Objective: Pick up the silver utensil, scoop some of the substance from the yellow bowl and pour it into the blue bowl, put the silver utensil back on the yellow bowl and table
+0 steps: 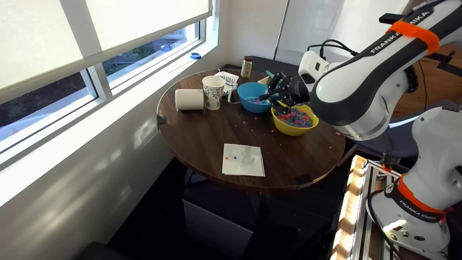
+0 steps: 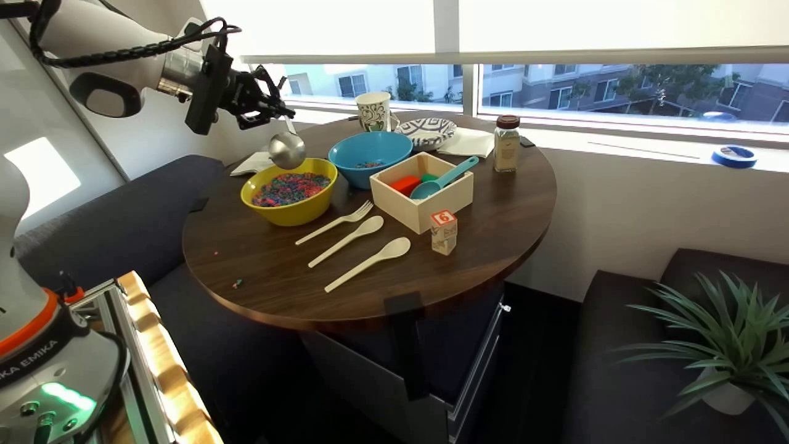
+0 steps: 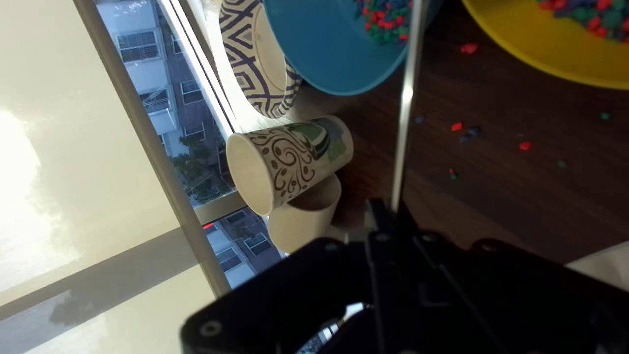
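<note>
My gripper (image 2: 285, 117) is shut on the handle of the silver utensil (image 2: 287, 150), held above the table (image 2: 265, 253). In that exterior view the utensil's round head hangs below the fingers, in line with the far rim of the yellow bowl (image 2: 296, 213); any contents cannot be made out. In the wrist view the handle (image 3: 405, 108) runs up from the fingertips (image 3: 390, 209), and the head is out of view. The yellow bowl holds much of the substance (image 2: 293, 188), multicoloured crumbs. The blue bowl (image 2: 363, 148) beside it holds a smaller heap (image 2: 368, 164).
A wooden box (image 2: 407, 213) with a teal scoop (image 2: 444, 179) stands beside the blue bowl. Pale cutlery (image 2: 370, 262), blocks (image 2: 444, 234) and a jar (image 2: 506, 148) are around it. A patterned cup (image 1: 213, 94), a lying white cup (image 1: 189, 99) and a napkin (image 1: 243, 159) are on the table.
</note>
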Available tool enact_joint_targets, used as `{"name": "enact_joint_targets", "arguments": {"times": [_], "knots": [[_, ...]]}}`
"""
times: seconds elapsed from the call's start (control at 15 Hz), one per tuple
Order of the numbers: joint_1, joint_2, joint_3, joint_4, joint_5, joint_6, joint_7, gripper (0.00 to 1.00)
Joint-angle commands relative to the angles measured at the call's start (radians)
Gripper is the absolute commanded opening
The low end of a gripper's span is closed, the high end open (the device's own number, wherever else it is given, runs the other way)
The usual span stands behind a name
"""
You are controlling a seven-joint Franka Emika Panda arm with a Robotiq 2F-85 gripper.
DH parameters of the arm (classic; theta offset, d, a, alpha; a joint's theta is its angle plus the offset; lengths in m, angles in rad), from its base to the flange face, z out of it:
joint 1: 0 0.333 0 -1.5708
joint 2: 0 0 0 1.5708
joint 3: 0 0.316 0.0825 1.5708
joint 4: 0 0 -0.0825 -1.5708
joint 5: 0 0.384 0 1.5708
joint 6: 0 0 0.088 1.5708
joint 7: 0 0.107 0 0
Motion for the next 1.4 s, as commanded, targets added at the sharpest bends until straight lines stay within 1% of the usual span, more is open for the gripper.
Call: {"name": "enact_joint_targets", "arguments": {"times": [0.0,0.27,0.53,0.6,0.8,1.0,1.33], "knots": [[-0.021,-0.124,0.046,-0.013,0.117,0.014,-0.109,0.01],[-0.051,-0.184,0.04,-0.034,0.104,-0.002,-0.104,0.01],[-0.061,-0.19,0.009,-0.027,0.09,-0.029,-0.091,0.01],[-0.06,-0.192,-0.001,-0.027,0.071,-0.033,-0.079,0.01],[-0.052,-0.177,-0.028,-0.027,0.073,-0.058,-0.068,0.01],[-0.044,-0.166,-0.065,-0.027,0.042,-0.085,-0.043,0.01],[-0.024,-0.145,-0.125,-0.027,0.04,-0.125,-0.042,0.01]]}}
